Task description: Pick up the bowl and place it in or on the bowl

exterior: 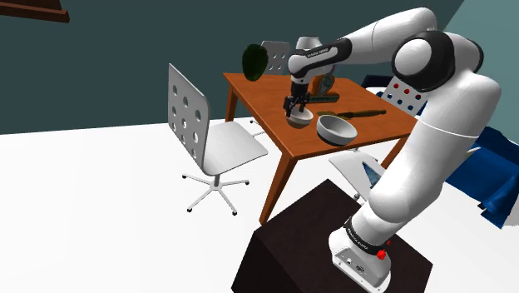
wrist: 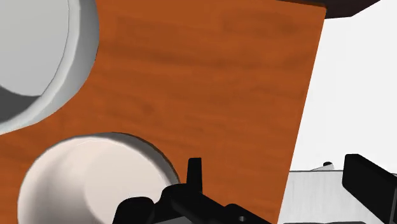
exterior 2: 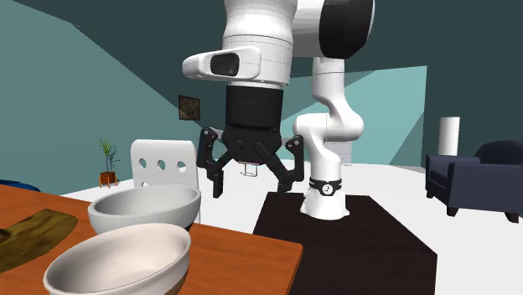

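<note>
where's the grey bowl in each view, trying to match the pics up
Shoulder view: grey bowl near the table's front corner, right of the gripper.
Second exterior view: grey bowl at lower left, behind the white bowl.
Wrist view: grey bowl beyond the white bowl, away from the gripper.
Shared landmark: the brown table.

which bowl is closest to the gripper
The white bowl, which sits just to the side of the open gripper. The grey bowl sits beside it on the table, off toward the stand.
</note>
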Robot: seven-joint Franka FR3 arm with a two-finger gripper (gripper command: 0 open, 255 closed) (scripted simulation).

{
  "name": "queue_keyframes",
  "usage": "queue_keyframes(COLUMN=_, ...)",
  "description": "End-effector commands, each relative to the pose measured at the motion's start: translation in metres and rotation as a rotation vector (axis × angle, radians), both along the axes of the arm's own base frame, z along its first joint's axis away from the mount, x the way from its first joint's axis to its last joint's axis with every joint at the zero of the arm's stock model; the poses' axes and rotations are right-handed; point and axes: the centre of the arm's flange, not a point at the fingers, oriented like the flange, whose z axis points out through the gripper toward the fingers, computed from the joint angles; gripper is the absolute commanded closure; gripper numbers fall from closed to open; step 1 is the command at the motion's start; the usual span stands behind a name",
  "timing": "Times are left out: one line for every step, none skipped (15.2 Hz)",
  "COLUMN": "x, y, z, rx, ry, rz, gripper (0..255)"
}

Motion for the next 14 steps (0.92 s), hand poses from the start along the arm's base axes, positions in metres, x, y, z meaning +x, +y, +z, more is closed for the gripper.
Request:
queue_keyframes(x=0.018, y=-0.016, z=-0.009, rx=-0.012, ry=0.006, rz=0.0, gripper=0)
queue_keyframes(x=0.027, y=-0.023, z=-0.015, rx=-0.018, ry=0.009, rz=0.001, gripper=0)
queue_keyframes(x=0.035, y=-0.031, z=-0.022, rx=-0.023, ry=0.011, rz=0.001, gripper=0)
queue_keyframes(x=0.044, y=-0.039, z=-0.028, rx=-0.029, ry=0.014, rz=0.001, gripper=0)
queue_keyframes(x=0.052, y=-0.046, z=-0.034, rx=-0.035, ry=0.017, rz=0.001, gripper=0)
queue_keyframes(x=0.061, y=-0.054, z=-0.04, rx=-0.041, ry=0.02, rz=0.001, gripper=0)
queue_keyframes(x=0.069, y=-0.062, z=-0.046, rx=-0.046, ry=0.023, rz=0.001, gripper=0)
queue_keyframes(x=0.075, y=-0.067, z=-0.05, rx=-0.05, ry=0.025, rz=0.002, gripper=0)
queue_keyframes(x=0.074, y=-0.067, z=-0.055, rx=-0.05, ry=0.025, rz=0.002, gripper=0)
queue_keyframes(x=0.073, y=-0.068, z=-0.061, rx=-0.05, ry=0.025, rz=0.002, gripper=0)
queue_keyframes(x=0.072, y=-0.069, z=-0.066, rx=-0.05, ry=0.025, rz=0.002, gripper=0)
queue_keyframes(x=0.071, y=-0.07, z=-0.071, rx=-0.05, ry=0.025, rz=0.002, gripper=0)
queue_keyframes(x=0.07, y=-0.071, z=-0.076, rx=-0.05, ry=0.025, rz=0.002, gripper=0)
queue_keyframes(x=0.07, y=-0.071, z=-0.081, rx=-0.05, ry=0.025, rz=0.002, gripper=0)
